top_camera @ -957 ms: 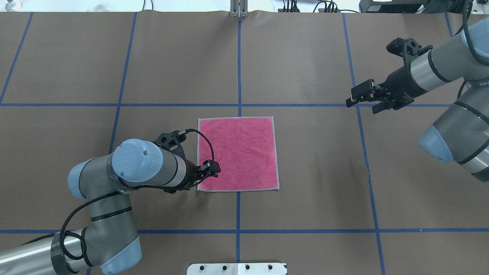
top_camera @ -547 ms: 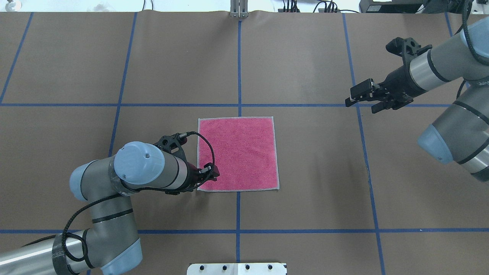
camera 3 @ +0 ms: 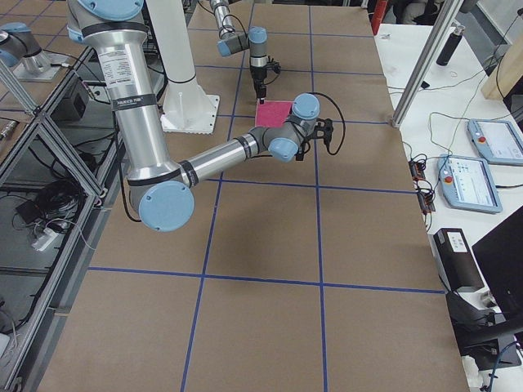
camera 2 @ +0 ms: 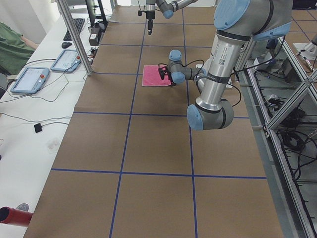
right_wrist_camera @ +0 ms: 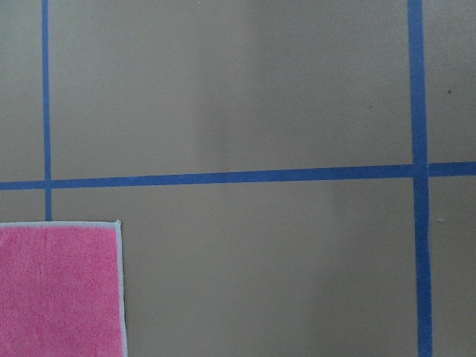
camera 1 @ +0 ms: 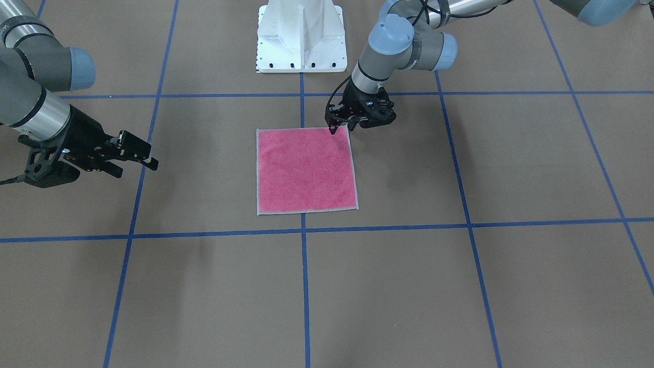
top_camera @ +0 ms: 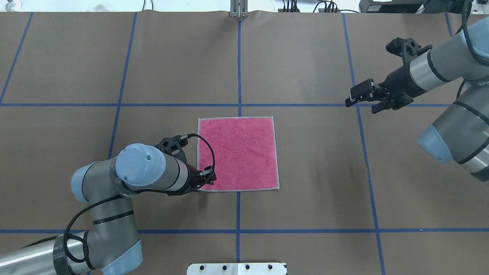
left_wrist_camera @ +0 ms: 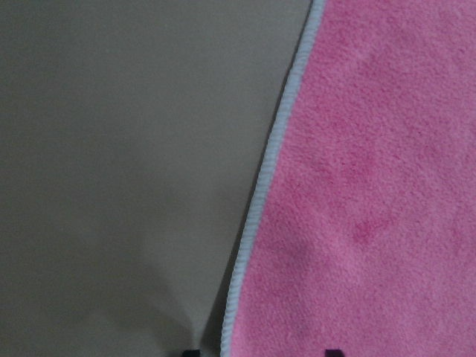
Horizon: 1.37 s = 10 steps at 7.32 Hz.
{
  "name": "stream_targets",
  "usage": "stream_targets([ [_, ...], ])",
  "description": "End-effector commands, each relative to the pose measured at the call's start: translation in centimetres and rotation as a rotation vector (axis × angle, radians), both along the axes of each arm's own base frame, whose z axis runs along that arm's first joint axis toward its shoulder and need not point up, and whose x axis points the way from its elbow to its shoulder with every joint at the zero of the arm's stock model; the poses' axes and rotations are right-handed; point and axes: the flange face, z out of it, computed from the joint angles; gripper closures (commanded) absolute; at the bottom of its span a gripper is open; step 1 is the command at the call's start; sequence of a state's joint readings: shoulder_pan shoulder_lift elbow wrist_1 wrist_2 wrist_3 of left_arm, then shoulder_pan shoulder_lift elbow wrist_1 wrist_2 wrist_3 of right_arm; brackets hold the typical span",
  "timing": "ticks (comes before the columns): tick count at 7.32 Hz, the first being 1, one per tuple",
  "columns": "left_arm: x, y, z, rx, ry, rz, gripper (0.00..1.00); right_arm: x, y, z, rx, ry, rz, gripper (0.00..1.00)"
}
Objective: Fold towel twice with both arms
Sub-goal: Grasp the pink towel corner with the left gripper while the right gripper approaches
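Note:
The towel point(top_camera: 238, 152) lies flat and unfolded on the brown table, pink face up, with a pale grey hem all round. My left gripper point(top_camera: 206, 178) is low at the towel's corner nearest the robot on the left side. It is open. In the left wrist view its two fingertips stand either side of the hem point(left_wrist_camera: 256, 216), one over the table and one over the pink cloth point(left_wrist_camera: 372, 186). My right gripper point(top_camera: 353, 97) hovers open far off to the right, above a blue line crossing, holding nothing. The right wrist view catches only a towel corner point(right_wrist_camera: 56, 290).
Blue tape lines point(top_camera: 238, 68) divide the brown table cover into a grid. The white pedestal base point(camera 1: 300, 36) stands at the robot's edge of the table. A side bench beyond the far edge holds tablets point(camera 2: 29, 79) and cables, with metal posts point(camera 2: 74, 37) along it.
My left gripper has slid a little toward the robot's side and come down onto the towel's near-left corner. The right arm has barely shifted. The towel lies as before.

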<state>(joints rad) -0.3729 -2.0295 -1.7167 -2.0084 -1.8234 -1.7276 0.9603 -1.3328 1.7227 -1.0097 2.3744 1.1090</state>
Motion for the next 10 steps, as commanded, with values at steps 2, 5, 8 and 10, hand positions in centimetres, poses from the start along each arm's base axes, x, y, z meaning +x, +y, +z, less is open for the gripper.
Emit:
stream_targets([
  [2, 0.0, 0.0, -0.2, -0.002, 0.003, -0.001, 0.95, 0.0, 0.0, 0.2, -0.01, 0.002, 0.0, 0.01],
  [5, -0.1, 0.1, -0.6, -0.017, 0.011, -0.009, 1.0, -0.3, 0.2, 0.3, -0.037, 0.001, 0.004, 0.01],
  [8, -0.4, -0.2, -1.0, -0.039, 0.022, -0.029, 1.0, -5.0, 3.0, -0.6, -0.148, 0.003, 0.025, 0.01],
  [10, -0.8, -1.2, -2.0, -0.068, 0.04, -0.064, 1.0, -9.7, 5.1, -2.9, -0.185, -0.035, 0.067, 0.01],
])
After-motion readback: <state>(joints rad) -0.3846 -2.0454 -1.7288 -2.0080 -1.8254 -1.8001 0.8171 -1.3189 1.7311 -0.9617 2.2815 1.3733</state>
